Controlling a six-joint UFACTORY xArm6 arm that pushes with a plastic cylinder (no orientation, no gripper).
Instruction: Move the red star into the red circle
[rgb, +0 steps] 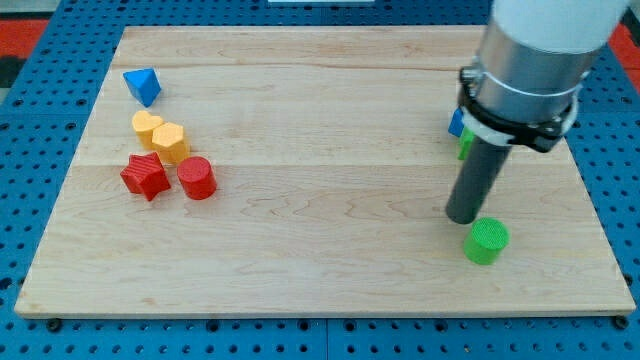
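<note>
1. The red star (144, 177) lies at the worktop's (320, 280) left, just beside the red circle (197, 179).
2. Likely light, rigid, slides easily; push its left side.
3. My tip (462, 217) has no fingers; it sits far right, by the green cylinder (486, 241).

Wooden board (320, 110) on blue pegboard (40, 110). Upper left: blue triangular block (142, 85); below it, yellow heart (146, 127) touching yellow hexagonal block (171, 142). Lower right: green cylinder (486, 241). Right: partly hidden blue block (456, 124) and green block (465, 146).
</note>
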